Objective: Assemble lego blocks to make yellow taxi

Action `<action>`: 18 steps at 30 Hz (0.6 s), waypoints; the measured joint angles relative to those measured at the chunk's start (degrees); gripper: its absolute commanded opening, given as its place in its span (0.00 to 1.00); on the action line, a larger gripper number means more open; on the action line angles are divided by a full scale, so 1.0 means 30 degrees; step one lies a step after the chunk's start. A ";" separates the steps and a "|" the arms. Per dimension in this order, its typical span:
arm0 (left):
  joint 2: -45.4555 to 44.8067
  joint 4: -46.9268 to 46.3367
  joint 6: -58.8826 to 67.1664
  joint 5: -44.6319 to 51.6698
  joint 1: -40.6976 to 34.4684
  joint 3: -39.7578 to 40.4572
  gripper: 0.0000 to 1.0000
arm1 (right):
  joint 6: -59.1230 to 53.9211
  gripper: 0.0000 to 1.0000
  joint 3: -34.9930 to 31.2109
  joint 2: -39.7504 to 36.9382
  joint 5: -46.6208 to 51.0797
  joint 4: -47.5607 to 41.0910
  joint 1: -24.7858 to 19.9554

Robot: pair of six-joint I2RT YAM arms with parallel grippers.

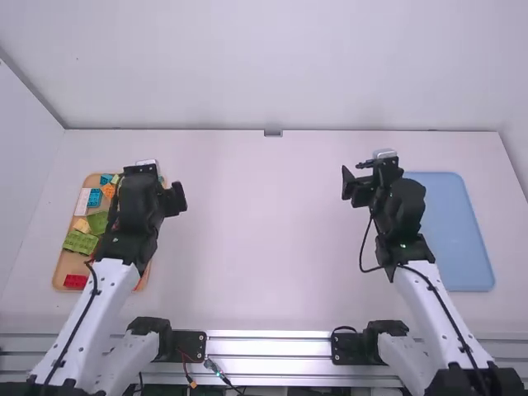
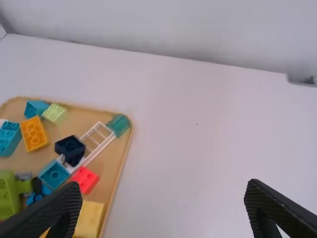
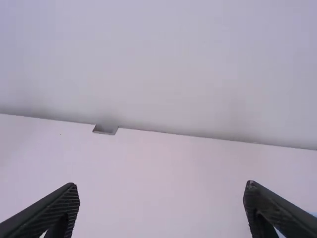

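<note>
From the near end of the tan tray point(image 1: 62, 262) I have a red block point(image 1: 75, 281), then green blocks point(image 1: 81, 242), then an orange block point(image 2: 34, 134) toward its far end, so I'd call the yellow taxi unstarted, with picking and joining all left. My left gripper point(image 2: 163, 186) is just right of the tray, fingers wide apart on nothing; my right gripper point(image 3: 161, 185), well right of it, is equally spread and unloaded.
</note>
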 measured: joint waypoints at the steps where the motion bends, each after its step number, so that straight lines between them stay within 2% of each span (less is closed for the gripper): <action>1: 0.0372 -0.0517 -0.0437 -0.0714 -0.0029 0.0284 0.92 | -0.0240 0.92 0.0219 0.0372 -0.0051 0.0109 0.0087; 5: 0.1209 -0.2317 -0.2084 -0.2943 0.0153 0.0874 0.96 | -0.0729 0.96 0.0801 0.1311 -0.0211 0.0605 0.0393; 8: 0.1719 -0.3687 -0.3220 -0.3366 0.1093 0.1188 0.98 | -0.0918 0.98 0.1056 0.1763 -0.0335 0.1013 0.0510; 18: 0.2251 -0.7264 -0.4430 0.0510 0.7788 0.1654 0.99 | -0.1071 0.99 0.1377 0.2331 -0.0415 0.1581 0.0539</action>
